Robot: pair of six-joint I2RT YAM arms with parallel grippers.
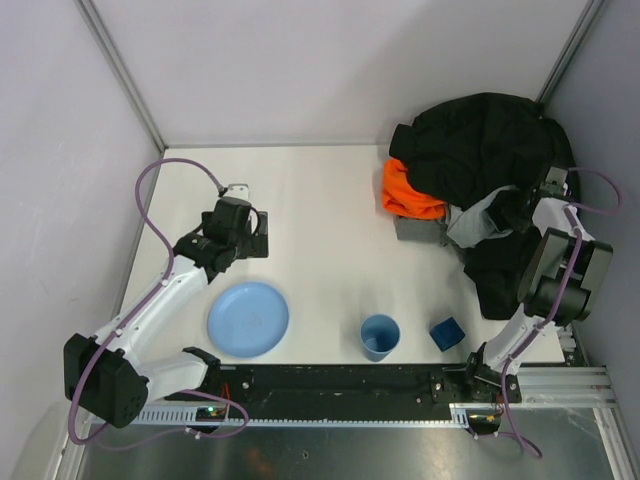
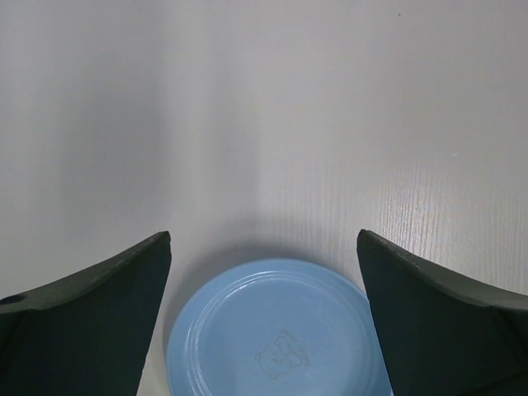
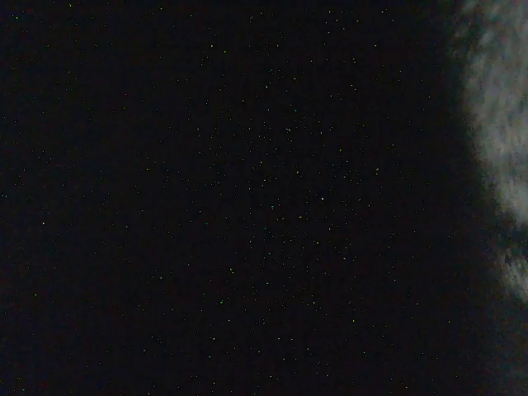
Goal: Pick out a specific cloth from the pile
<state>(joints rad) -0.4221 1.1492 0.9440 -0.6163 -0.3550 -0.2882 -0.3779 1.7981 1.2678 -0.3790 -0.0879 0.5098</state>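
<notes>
Hovering just beyond the blue plate [image 2: 272, 338] with left gripper [image 2: 264, 247] spread wide. Reaching well right of it with right gripper [image 1: 518, 208] obscured, jaws hidden.

The pile [image 1: 470, 170] was mostly a plain black jacket [image 1: 490, 135], with a bright orange cloth [image 1: 404, 192] at its left edge and the plain mid-grey cloth [image 1: 418, 229] just below the orange. The plate [image 1: 248, 318] was light blue, with a faint bear outline printed at centre. The cup [image 1: 380, 336] was mid blue and the block [image 1: 447, 332] a darker blue. The table [image 1: 320, 200] was white with faint grain.
</notes>
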